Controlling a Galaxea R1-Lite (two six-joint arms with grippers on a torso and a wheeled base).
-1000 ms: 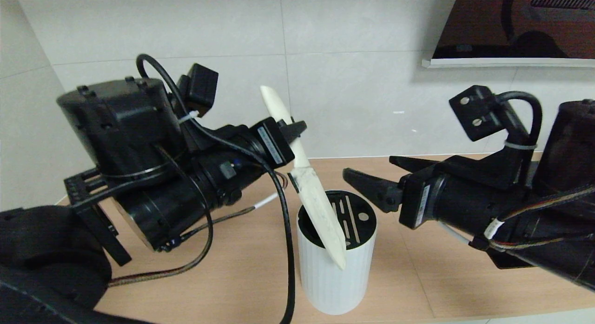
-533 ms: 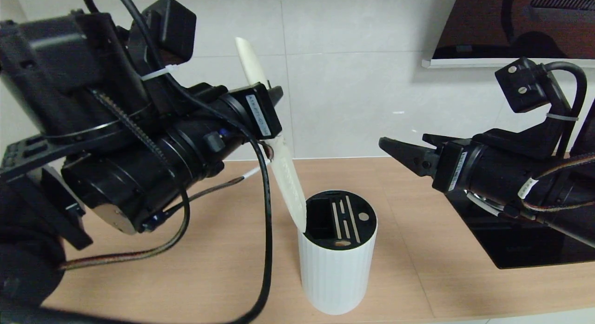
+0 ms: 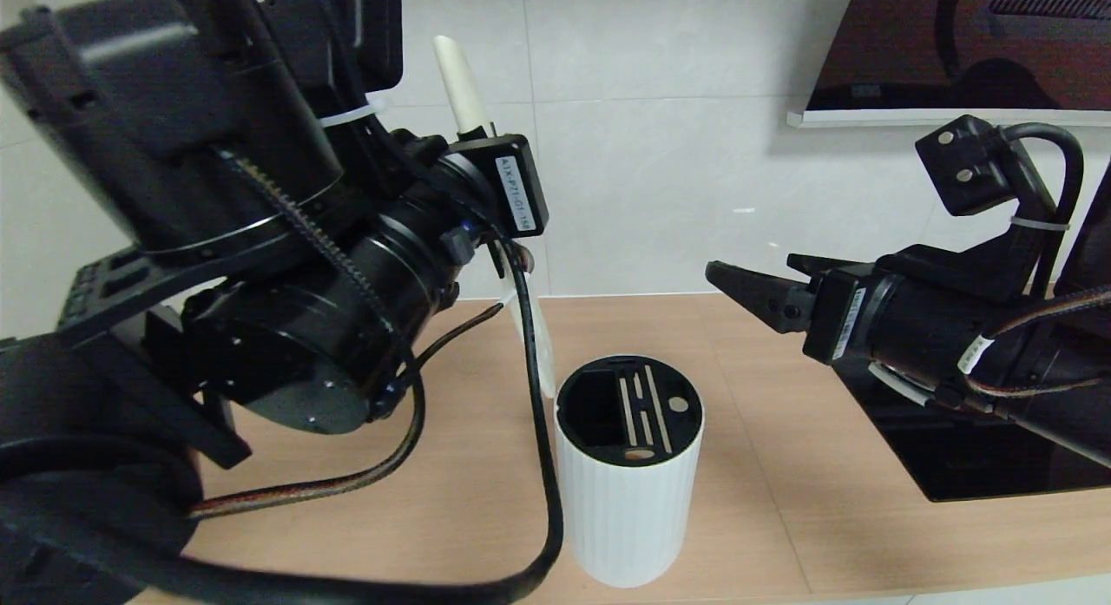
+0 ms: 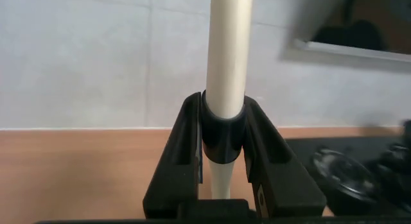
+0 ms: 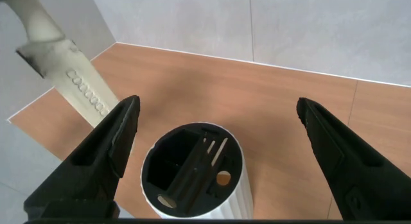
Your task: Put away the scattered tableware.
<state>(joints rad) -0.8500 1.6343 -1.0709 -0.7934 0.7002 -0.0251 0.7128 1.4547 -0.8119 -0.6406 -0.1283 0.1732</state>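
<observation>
A white ribbed knife holder (image 3: 627, 509) with a black slotted top (image 5: 192, 169) stands on the wooden counter (image 3: 417, 501). My left gripper (image 4: 223, 112) is shut on the cream handle of a white knife (image 3: 457, 77), held high and nearly upright. Its blade (image 5: 76, 79) hangs point down just left of the holder's rim, outside the slots. Part of the blade is hidden behind a cable in the head view. My right gripper (image 3: 752, 268) hovers open to the right of and above the holder, with nothing between its fingers (image 5: 109, 153).
A black cooktop (image 3: 955, 457) is set into the counter at the right, under a dark range hood (image 3: 955, 49). A tiled wall closes off the back. Bare counter lies left of the holder and in front of it.
My left gripper has risen and swung the knife upright; the blade moved from across the holder's top to its left side. My right gripper drew back right and up, then held still.
</observation>
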